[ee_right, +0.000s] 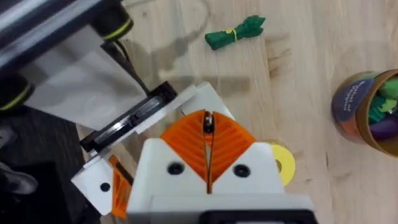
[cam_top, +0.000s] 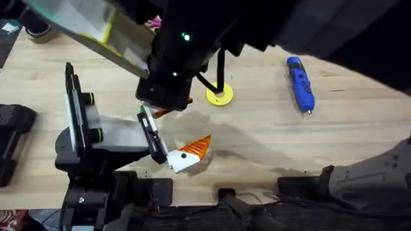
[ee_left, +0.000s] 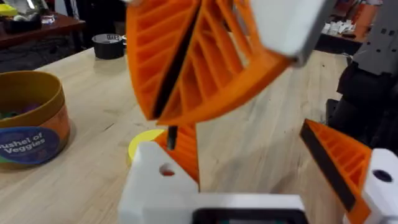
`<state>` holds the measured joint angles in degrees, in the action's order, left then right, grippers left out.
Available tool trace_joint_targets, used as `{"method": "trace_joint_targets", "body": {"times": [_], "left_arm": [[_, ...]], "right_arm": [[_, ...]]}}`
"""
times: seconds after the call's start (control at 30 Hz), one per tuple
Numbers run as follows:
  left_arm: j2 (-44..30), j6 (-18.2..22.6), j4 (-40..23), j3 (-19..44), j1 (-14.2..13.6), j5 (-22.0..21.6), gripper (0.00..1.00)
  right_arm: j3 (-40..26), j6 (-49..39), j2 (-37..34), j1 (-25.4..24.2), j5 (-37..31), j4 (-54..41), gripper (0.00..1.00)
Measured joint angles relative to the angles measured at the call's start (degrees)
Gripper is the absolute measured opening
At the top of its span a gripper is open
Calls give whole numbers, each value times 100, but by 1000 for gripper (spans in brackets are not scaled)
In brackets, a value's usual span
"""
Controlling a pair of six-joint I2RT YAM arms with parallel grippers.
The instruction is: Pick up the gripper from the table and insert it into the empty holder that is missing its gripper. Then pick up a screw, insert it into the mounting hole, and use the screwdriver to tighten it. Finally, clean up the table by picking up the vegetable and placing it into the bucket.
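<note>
Above the left end effector (ee_left: 249, 149), fingers apart; right end effector (ee_right: 206, 134), pads tight on a small dark screw (ee_right: 208, 122)

The bucket (ee_left: 28, 121) carries a dark blue band with white letters. In the left wrist view the readable part is "ushel of Veggies", with the first letter cut off at the edge. In the right wrist view the same band shows on the bucket (ee_right: 367, 112), but there the words are too blurred to read.
</note>
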<state>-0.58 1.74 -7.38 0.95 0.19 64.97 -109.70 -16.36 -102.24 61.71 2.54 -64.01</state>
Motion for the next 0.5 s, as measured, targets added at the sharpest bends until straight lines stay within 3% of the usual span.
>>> {"method": "trace_joint_targets", "body": {"times": [0.5], "left_arm": [[0,0,0,0,0,0,985]], "right_arm": [[63,0,0,0,33,42,5]]}}
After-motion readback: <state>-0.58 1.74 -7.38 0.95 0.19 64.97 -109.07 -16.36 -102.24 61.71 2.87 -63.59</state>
